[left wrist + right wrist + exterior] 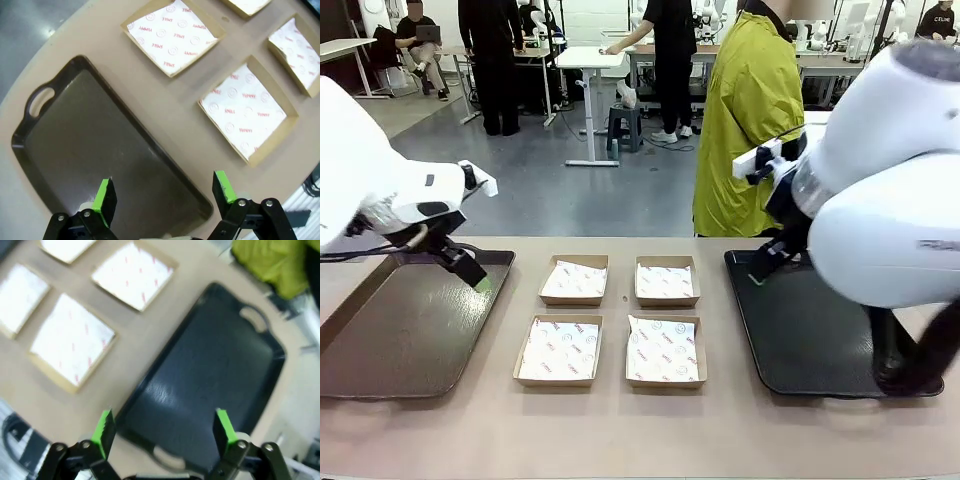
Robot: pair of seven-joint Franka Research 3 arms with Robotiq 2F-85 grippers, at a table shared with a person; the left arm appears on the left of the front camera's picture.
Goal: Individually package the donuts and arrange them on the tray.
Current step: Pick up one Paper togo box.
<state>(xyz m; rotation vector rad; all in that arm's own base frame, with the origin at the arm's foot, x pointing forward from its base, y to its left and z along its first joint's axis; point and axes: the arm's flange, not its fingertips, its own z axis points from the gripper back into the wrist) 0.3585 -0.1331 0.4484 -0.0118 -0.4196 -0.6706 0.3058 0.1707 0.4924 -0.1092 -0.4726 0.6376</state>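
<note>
A laboratory-type open workroom is indicated. A bare grey floor, white work tables, a stool and several standing people are seen beyond the desk; a laptop is held by one seated person.

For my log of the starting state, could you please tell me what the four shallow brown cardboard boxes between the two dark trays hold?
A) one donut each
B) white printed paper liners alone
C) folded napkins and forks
B: each shallow brown cardboard box holds just a flat white paper liner with red print.
</note>
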